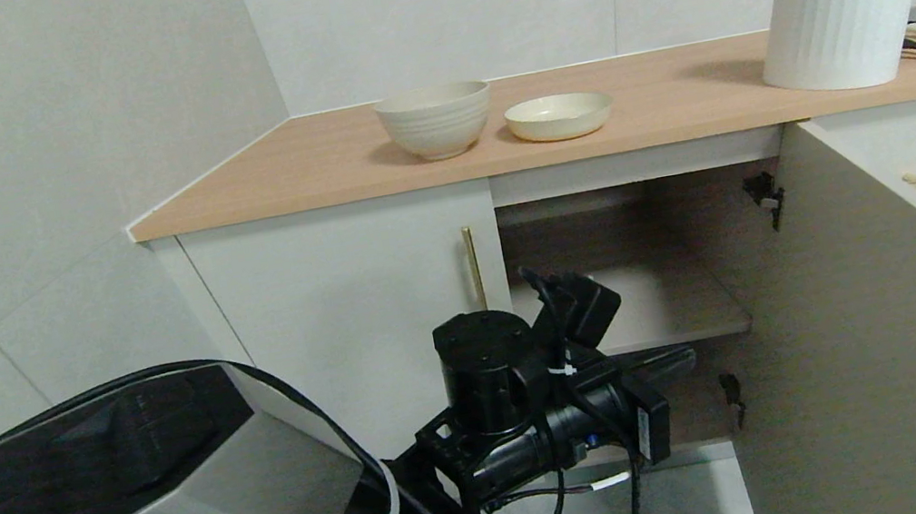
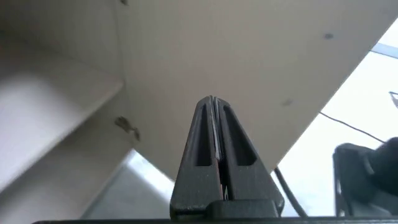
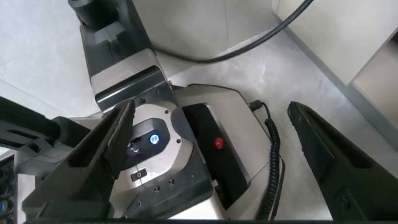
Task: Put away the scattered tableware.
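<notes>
The left claw [image 1: 667, 359] is squeezed shut and empty, in front of the open cupboard [image 1: 645, 218]. The right claw [image 3: 211, 109] is wide open, empty too. High above the left claw, the bowl [image 1: 436, 120] and dish [image 1: 560, 115] sit on the tabletop [image 1: 298, 176], not put away yet.

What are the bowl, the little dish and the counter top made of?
The bowl looks like matte cream ceramic, with ridges round it. The dish: likely ceramic too, smooth, slightly shiny. The countertop: wood or wood-look laminate, its brown flat and even.
</notes>
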`<state>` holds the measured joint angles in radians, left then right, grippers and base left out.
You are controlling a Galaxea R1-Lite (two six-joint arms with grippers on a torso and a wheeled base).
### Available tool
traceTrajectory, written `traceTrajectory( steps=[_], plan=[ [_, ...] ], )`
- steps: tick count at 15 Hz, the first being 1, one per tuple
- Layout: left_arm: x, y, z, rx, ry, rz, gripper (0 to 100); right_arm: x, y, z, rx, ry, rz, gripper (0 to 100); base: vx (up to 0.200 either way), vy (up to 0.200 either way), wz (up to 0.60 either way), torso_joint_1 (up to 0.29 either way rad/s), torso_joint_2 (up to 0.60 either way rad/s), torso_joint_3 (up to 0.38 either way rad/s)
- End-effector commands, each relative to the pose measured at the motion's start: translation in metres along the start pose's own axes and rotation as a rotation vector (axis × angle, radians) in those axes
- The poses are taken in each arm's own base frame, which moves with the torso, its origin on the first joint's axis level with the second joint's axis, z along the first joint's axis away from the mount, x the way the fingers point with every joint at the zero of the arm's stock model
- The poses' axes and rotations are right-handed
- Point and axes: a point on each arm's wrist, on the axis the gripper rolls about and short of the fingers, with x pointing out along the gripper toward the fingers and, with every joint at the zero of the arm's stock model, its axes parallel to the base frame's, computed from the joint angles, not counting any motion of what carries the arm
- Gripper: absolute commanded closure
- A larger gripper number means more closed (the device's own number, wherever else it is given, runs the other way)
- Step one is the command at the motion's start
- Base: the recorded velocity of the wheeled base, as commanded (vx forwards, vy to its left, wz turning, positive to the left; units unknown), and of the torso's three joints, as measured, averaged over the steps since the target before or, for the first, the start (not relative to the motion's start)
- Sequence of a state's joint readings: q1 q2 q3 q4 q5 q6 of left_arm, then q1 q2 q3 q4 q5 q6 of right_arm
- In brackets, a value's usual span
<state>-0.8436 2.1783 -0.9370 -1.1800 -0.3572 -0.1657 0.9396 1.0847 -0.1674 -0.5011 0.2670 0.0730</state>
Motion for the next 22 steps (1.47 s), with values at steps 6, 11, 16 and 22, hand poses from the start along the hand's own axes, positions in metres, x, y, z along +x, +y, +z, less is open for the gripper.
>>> traceTrajectory(
  steps=[6, 11, 16, 22],
  plan=[
    [-0.033, 0.020, 0.042, -0.011, 0.000, 0.242, 100, 0.003, -0.024, 0.038, 0.196, -0.133, -0.264, 0, 0.000, 0.000, 0.00, 0.000, 0.00, 0.000],
    [-0.088, 0.023, 0.077, -0.011, -0.029, 0.332, 100, 0.015, -0.038, 0.052, 0.215, -0.131, -0.352, 0, 0.000, 0.000, 0.00, 0.000, 0.00, 0.000],
    [-0.154, 0.025, 0.109, -0.013, -0.003, 0.474, 0, 0.018, -0.057, 0.113, 0.223, -0.206, -0.425, 0, 0.000, 0.000, 0.00, 0.000, 0.00, 0.000],
    [-0.223, 0.026, 0.123, -0.024, -0.042, 0.655, 0, 0.054, -0.084, 0.163, 0.229, -0.118, -0.510, 0, 0.000, 0.000, 0.00, 0.000, 0.00, 0.000]
  ],
)
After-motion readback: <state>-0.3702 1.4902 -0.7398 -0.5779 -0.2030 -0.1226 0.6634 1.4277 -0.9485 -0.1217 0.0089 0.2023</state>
